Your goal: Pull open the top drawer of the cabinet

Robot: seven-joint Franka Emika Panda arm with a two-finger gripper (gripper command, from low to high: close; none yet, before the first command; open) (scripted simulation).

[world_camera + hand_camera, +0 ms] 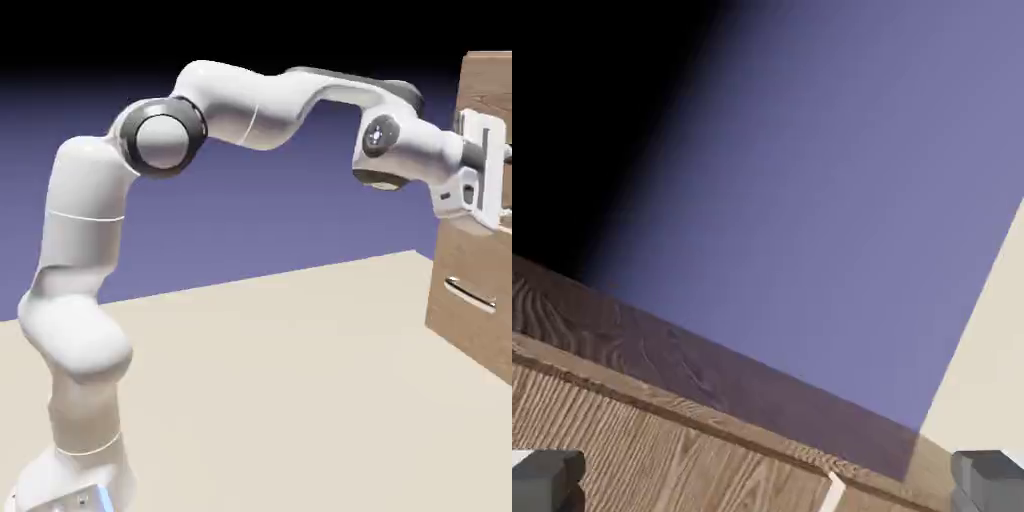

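Wide open, the gripper (508,182) reaches up to the front of the cabinet (462,245) at the exterior view's right, its fingers pointing at the wood and nothing that we can see between them. The arm (243,108) stretches across from the left, well above the tabletop (270,400). The top drawer sits behind the hand, which covers most of its front, so we cannot tell whether a finger touches it. Below, the lower drawer (468,325) shows its silver handle (470,294) uncovered; that one is not ours.

From the hand view, we see two grey fingertips (768,482) far apart at the bottom left and bottom right corners. Wood grain runs along the lower edge, and a short pale bar (832,492) pokes up between the tips, probably an end of the top drawer's handle, though too little shows to be sure.

As for progress, we judge the reach nearly done and the grasp still to make. We see no sign of the drawer standing out. What is left, then, is to settle the fingers around the handle, close them, and draw the drawer out toward the left.
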